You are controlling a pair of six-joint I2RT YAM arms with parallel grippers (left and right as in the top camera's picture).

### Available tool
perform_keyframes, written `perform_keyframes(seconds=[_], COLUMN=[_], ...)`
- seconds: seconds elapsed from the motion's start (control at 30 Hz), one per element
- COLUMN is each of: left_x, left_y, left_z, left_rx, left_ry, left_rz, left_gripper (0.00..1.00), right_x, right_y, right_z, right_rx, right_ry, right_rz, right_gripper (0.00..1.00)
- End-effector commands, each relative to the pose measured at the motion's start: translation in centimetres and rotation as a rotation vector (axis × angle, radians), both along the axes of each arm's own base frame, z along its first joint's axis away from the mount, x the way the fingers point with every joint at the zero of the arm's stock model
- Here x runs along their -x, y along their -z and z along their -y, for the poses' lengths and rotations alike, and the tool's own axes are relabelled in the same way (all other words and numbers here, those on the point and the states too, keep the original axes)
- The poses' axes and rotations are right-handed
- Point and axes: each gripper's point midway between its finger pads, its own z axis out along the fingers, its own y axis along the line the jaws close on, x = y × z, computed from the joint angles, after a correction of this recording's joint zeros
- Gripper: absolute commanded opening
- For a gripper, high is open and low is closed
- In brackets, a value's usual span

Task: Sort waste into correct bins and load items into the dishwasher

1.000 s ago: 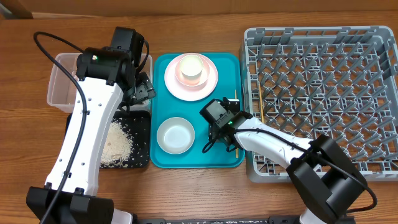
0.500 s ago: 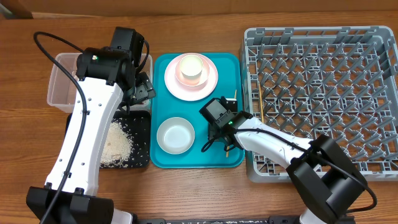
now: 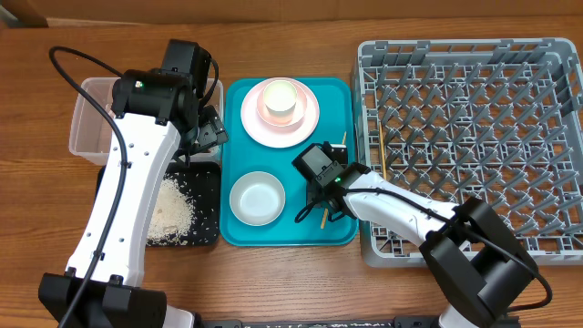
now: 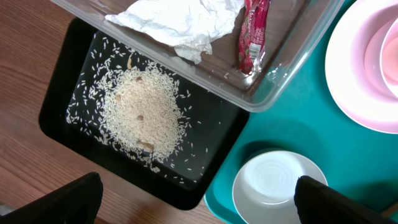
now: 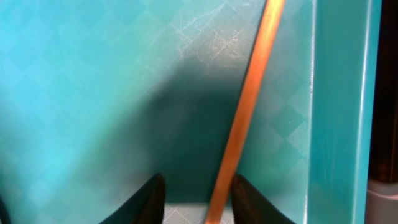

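My right gripper (image 5: pixel 198 186) is low over the teal tray (image 5: pixel 93 74), open, its jaws narrowed around a wooden chopstick (image 5: pixel 245 112). The stick lies against the right finger, with a gap to the left finger. From overhead the chopstick (image 3: pixel 324 217) slants beside the right gripper (image 3: pixel 328 202). A white bowl (image 3: pixel 257 198), pink plate (image 3: pixel 310 117) and cup (image 3: pixel 281 100) sit on the tray. My left gripper (image 4: pixel 199 202) hangs open above the black tray (image 4: pixel 62 99) holding rice (image 4: pixel 143 112). The clear tub (image 4: pixel 292 68) holds the napkin (image 4: pixel 180 22) and red wrapper (image 4: pixel 253 34).
The grey dishwasher rack (image 3: pixel 474 137) fills the right side, its left wall close to the teal tray's right rim (image 3: pixel 353 182). A thin brown stick (image 3: pixel 383 164) shows inside the rack's left edge. Bare wooden table (image 3: pixel 36 182) lies left of the bins.
The right gripper's jaws have narrowed around the chopstick, and the stick's near end has swung left on the tray. The left arm has not moved.
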Motion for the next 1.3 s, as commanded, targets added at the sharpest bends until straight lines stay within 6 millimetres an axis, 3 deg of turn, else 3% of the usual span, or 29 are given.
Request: perform_keyframes(seconds=[0.0,0.3,0.53,0.83,1.27], left_x=[-0.1,-0.1,-0.1,-0.1,-0.1], left_y=[-0.7,-0.7,-0.7,-0.7,-0.7], left_z=[-0.2,-0.2,-0.2,-0.2,-0.2], left_rx=[-0.003,-0.003,-0.003,-0.003,-0.003], left_ry=[0.003,0.003,0.003,0.003,0.003], left_rz=[0.021,0.021,0.021,0.021,0.021], left_gripper=[1.0,1.0,1.0,1.0,1.0], right_x=[0.1,0.2,0.9,1.7,2.3], right_y=[-0.3,-0.3,-0.1,0.2,0.3], right_z=[0.1,0.2,-0.4,0.2,0.7], right_rx=[-0.013,-0.01,-0.046,-0.07,-0.037], right_ry=[0.006,0.007,0.002,0.171,0.141], right_rz=[0.0,-0.005,-0.041,-0.087,-0.107], right_gripper=[0.32,0.2,0.21,0.21,0.2])
